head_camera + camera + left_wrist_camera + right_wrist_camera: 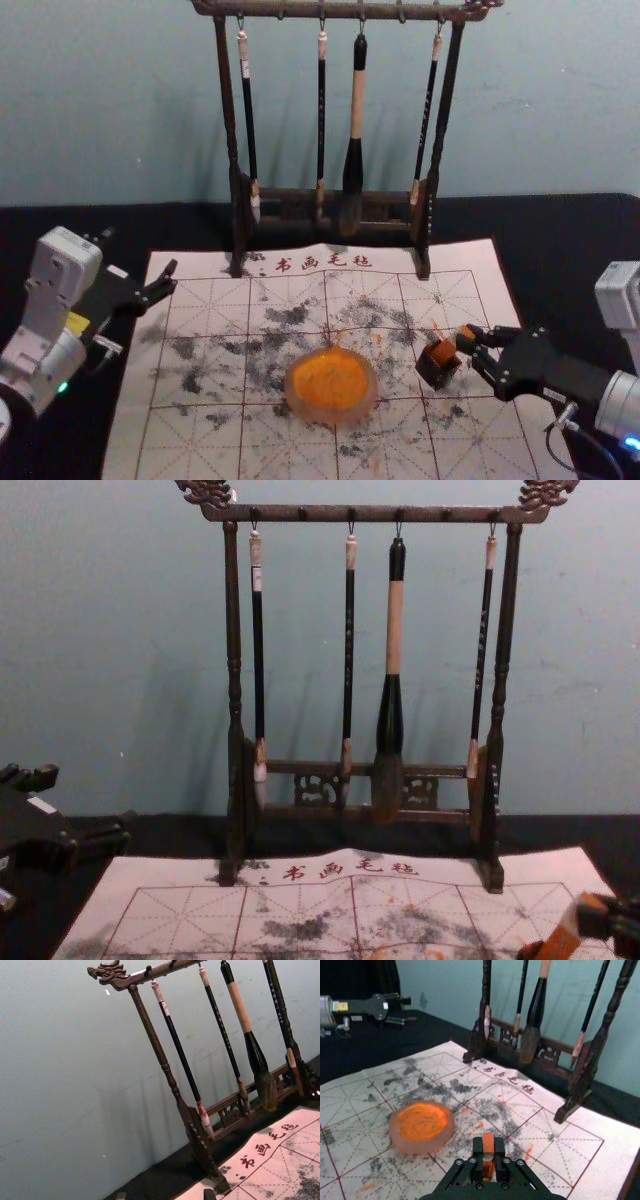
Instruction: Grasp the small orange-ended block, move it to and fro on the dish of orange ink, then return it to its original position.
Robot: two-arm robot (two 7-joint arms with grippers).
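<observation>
In the head view my right gripper (pixel 467 341) is at the right of the mat, shut on the small orange-ended block (pixel 443 349). The block leans over a small dark square holder (pixel 438 371); I cannot tell whether its lower end is inside. In the right wrist view the right gripper (pixel 488 1149) pinches the block (pixel 488 1141), its orange top between the fingertips. The round dish of orange ink (pixel 331 385) lies on the mat, left of the holder. My left gripper (pixel 140 256) is parked open at the left; it also shows in the left wrist view (pixel 165 1195).
A white gridded mat (pixel 205 440) with black and orange smudges covers the black table. Behind the dish stands a dark wooden rack (pixel 228 120) with several hanging brushes, the thickest (pixel 355 130) right of its middle. A pale wall rises behind.
</observation>
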